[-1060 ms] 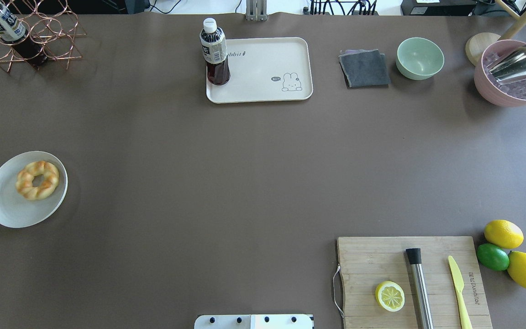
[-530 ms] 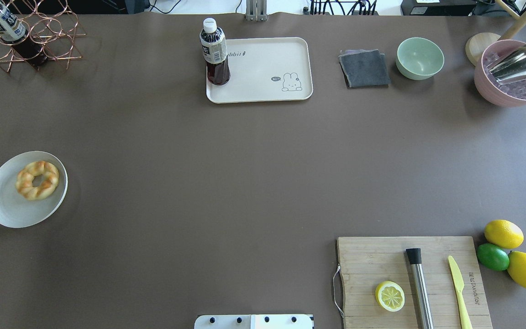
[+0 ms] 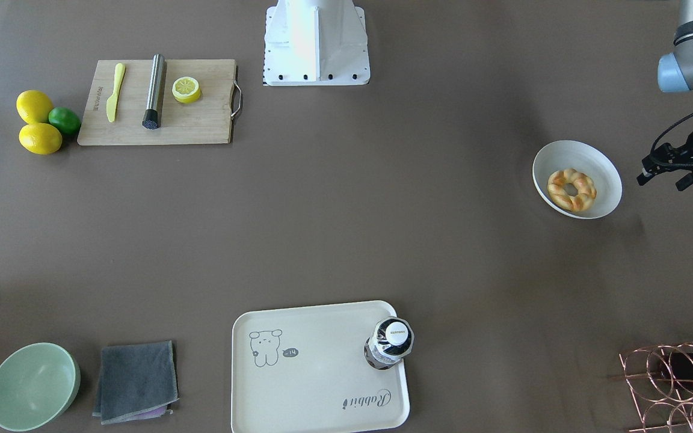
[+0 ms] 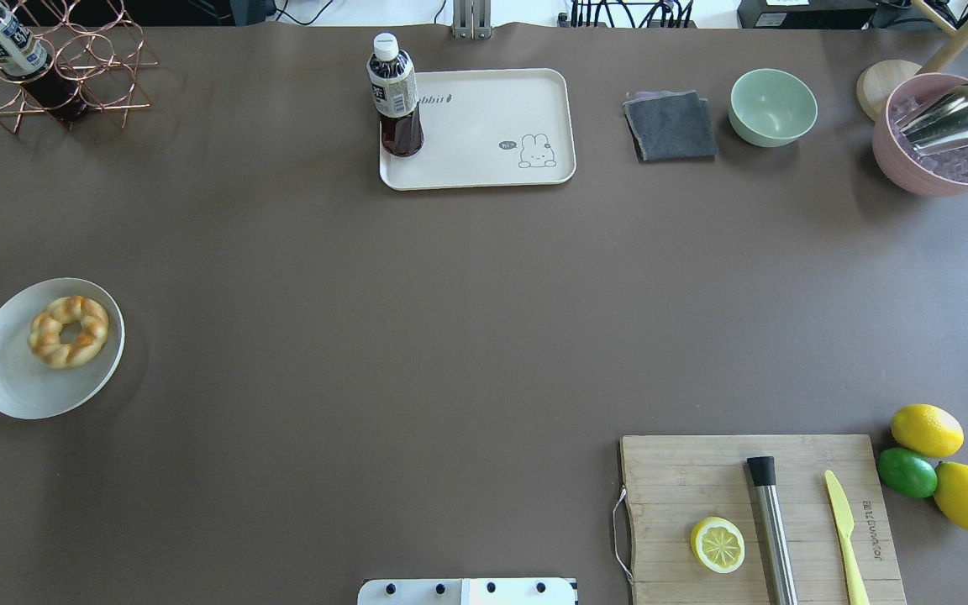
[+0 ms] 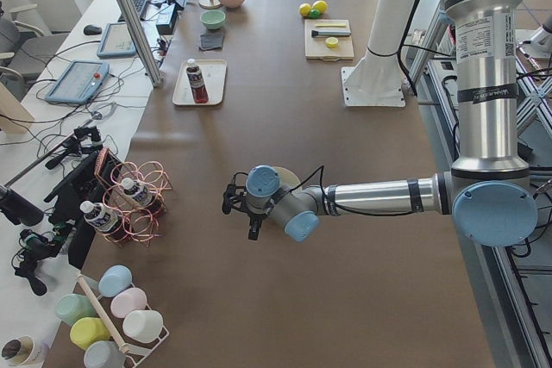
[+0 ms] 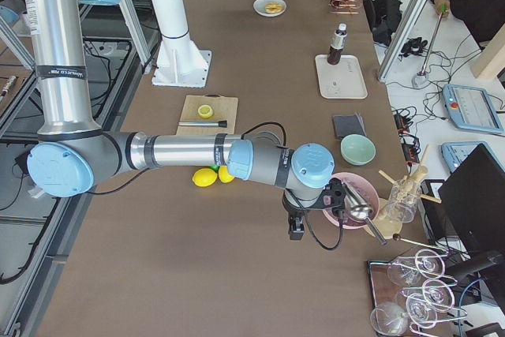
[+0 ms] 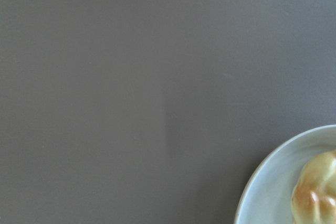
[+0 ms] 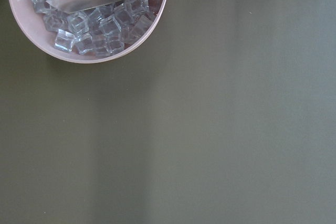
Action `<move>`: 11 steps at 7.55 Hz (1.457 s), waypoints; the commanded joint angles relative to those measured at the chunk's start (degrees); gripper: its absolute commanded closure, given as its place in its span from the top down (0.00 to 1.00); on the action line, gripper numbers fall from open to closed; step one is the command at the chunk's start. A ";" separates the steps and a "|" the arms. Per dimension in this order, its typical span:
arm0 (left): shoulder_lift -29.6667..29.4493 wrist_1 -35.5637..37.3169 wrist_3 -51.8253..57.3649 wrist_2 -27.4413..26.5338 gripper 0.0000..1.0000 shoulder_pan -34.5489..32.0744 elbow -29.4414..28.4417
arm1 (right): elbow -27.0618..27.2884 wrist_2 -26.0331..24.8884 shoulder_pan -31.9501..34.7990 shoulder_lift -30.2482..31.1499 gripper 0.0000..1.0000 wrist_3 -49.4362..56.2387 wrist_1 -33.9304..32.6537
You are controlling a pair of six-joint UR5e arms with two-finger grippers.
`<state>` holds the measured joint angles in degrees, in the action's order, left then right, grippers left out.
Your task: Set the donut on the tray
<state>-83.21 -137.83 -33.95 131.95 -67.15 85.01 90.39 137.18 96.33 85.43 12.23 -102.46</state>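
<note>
The donut (image 4: pixel 69 331) lies on a white plate (image 4: pixel 13 386) at the table's left side; it also shows in the front view (image 3: pixel 571 190) and at the lower right corner of the left wrist view (image 7: pixel 315 192). The cream tray (image 4: pixel 484 134) sits at the far middle with a dark drink bottle (image 4: pixel 396 97) upright on its left end. My left gripper (image 3: pixel 662 173) hangs just outside the plate, apart from the donut; it is open. My right gripper (image 6: pixel 296 226) hovers beside the pink ice bowl (image 6: pixel 347 199); it is open.
A wooden cutting board (image 4: pixel 686 487) at the near right holds a lemon half (image 4: pixel 718 544), a steel muddler and a yellow knife; two lemons and a lime (image 4: pixel 907 471) lie beside it. A grey cloth (image 4: pixel 670 126), green bowl (image 4: pixel 773 107) and copper rack (image 4: pixel 72 76) stand along the far edge.
A black tip of my left gripper has come into the overhead view at the left edge, next to the plate. The donut, tray and bottle have not moved.
</note>
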 commanded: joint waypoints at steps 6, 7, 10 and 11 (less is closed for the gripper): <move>-1.08 -5.24 -2.35 -3.71 0.98 7.56 -2.92 | -0.65 -0.16 0.00 -0.52 1.00 -0.19 -0.02; -1.25 -5.25 -2.35 -3.71 0.92 7.65 -2.92 | -0.65 -0.16 0.00 -0.52 1.00 -0.36 -0.02; -1.26 -5.51 -2.35 -3.71 0.18 7.74 -2.92 | -0.74 -0.16 0.00 -0.61 1.00 -0.54 -0.02; -1.34 -5.52 -2.35 -3.63 0.00 7.83 -2.84 | -0.82 -0.16 0.00 -0.70 1.00 -0.54 -0.02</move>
<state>-84.46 -143.20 -36.30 128.24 -59.43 82.13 89.68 137.02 96.33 84.82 11.71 -102.48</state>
